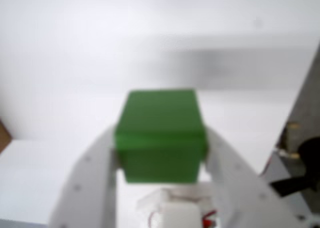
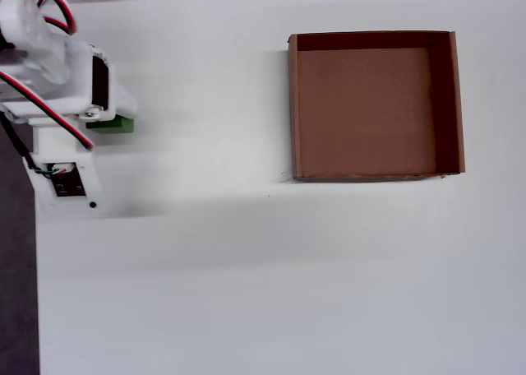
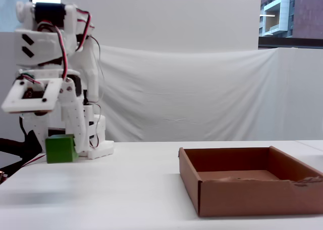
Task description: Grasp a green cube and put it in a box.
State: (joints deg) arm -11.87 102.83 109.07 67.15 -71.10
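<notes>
We see the white bench (image 2: 246,276) filling the overhead view, and only there does its full spread show. The box (image 2: 374,104), an open brown cardboard tray, sits right of centre in that view with nothing inside; in the fixed view (image 3: 252,182) it stands at the near right, its low walls upright. The white arm (image 3: 55,78) rises at the far left of the fixed view, well apart from the box, with red and black wires along it. The end effector (image 1: 162,160) appears in the wrist view as 2 white fingers (image 1: 87,183), 1 pressed on each side of the green cube (image 1: 161,140), so it is clamped on the cube. The overhead view shows only a green sliver (image 2: 111,125) under the arm. The fixed view alone shows the cube (image 3: 60,148) held just above the bench at the left, tilted slightly.
</notes>
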